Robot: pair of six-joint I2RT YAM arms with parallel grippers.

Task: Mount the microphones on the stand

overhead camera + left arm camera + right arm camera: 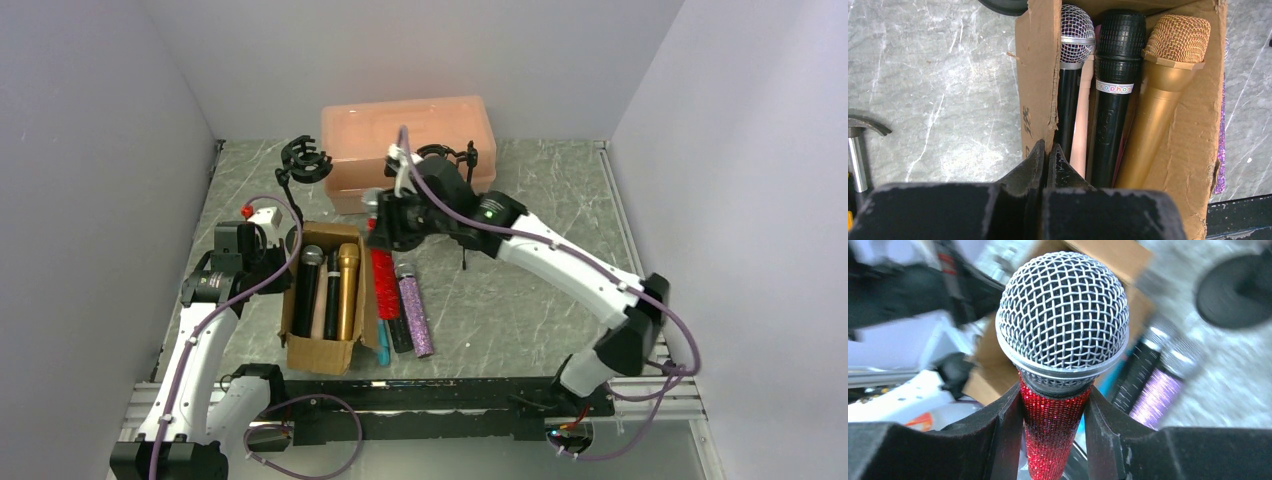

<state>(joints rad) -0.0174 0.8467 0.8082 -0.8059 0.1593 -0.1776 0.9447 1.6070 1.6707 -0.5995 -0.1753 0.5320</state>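
**Red glitter microphone clamped in the right gripper**

Red glitter barrel, round silver mesh head: red glitter microphone (1063, 315), clasped just below the head by the right gripper (1053, 405), beside the cardboard box (300, 345). Next to it on the table (520, 290), three more: black-barrelled microphone (399, 330), purple glitter microphone (415, 318), teal microphone (383, 350). Four inside the box: silver-headed black microphone (1075, 35), pink microphone (1082, 125), all-black microphone (1115, 75), gold microphone (1158, 100). Behind, two stands: left stand (305, 160), right stand (452, 158). Left gripper (1047, 152) pressed shut at the box's wall, holding no microphone.
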